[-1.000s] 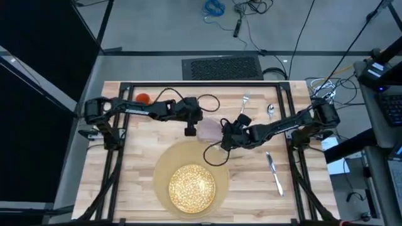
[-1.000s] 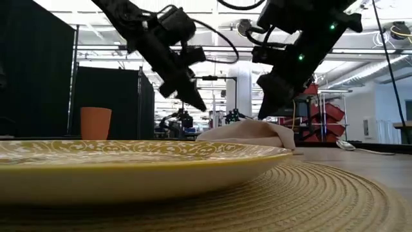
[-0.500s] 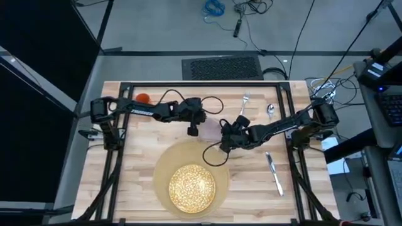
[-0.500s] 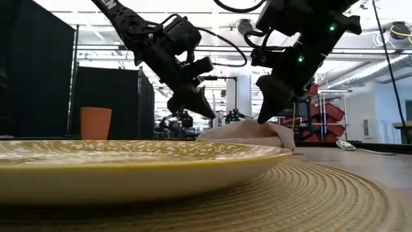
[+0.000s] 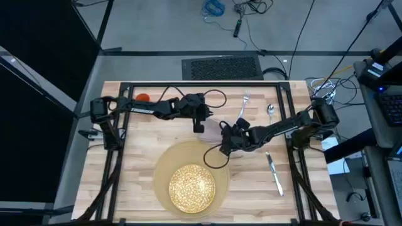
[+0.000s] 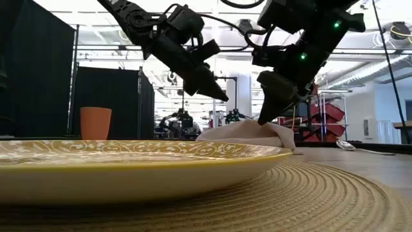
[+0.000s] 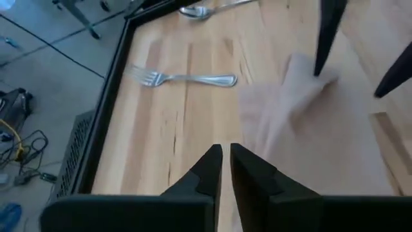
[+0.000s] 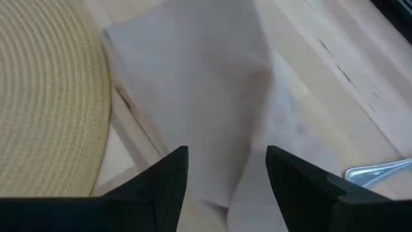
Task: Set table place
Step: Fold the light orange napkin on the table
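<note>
High view: overhead, straight down, whole table (image 5: 135, 163) framed. Low view: tabletop height, level across plate (image 6: 129, 164) and mat (image 6: 309, 200) (very close) toward room. Wrist views: near, angled down past own fingers. Shared by all: napkin (image 6: 248, 134).

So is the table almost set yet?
Not yet. The plate sits on the mat, so that looks done. The right claw is open over the napkin; the left claw is shut nearby. Fork, spoon, knife and cup still wait.
</note>
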`<state>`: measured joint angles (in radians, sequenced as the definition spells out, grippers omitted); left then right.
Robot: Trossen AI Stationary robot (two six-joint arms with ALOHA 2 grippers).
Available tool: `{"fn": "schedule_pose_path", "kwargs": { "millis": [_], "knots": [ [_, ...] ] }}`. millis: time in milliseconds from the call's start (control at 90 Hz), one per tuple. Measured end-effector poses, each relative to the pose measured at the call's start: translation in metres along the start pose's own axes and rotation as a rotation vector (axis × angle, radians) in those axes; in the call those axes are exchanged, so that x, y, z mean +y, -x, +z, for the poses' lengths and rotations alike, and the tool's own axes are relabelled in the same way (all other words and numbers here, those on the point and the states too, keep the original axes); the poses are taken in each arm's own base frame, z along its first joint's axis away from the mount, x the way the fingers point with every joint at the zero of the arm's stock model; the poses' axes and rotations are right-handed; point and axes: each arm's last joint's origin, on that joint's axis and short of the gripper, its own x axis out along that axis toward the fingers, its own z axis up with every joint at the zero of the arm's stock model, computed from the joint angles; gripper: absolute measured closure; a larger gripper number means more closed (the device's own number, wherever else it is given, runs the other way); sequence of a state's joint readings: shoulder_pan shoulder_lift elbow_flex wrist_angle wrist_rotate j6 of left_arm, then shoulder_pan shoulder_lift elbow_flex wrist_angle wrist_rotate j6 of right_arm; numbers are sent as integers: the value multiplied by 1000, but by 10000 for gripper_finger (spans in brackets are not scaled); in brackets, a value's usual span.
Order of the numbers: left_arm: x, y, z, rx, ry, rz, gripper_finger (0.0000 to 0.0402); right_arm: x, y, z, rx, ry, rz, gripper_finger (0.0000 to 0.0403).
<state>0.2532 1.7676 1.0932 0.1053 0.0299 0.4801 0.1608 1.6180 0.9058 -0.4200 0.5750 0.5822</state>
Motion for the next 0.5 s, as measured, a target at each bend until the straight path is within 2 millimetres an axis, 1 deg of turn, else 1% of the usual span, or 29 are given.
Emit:
{"fn": "schedule_pose_path", "kwargs": {
  "millis": [311,411,500],
  "knots": [
    [0,0,-1,11,2,-5,278,-1,0,-1,12,9,-6,209],
    [1,0,-2,15,2,-2,261,-1,0,-1,11,9,-6,209],
    [3,-3,-5,24,7,-4,256,-1,0,-1,11,8,-6,209]
  ]
}}
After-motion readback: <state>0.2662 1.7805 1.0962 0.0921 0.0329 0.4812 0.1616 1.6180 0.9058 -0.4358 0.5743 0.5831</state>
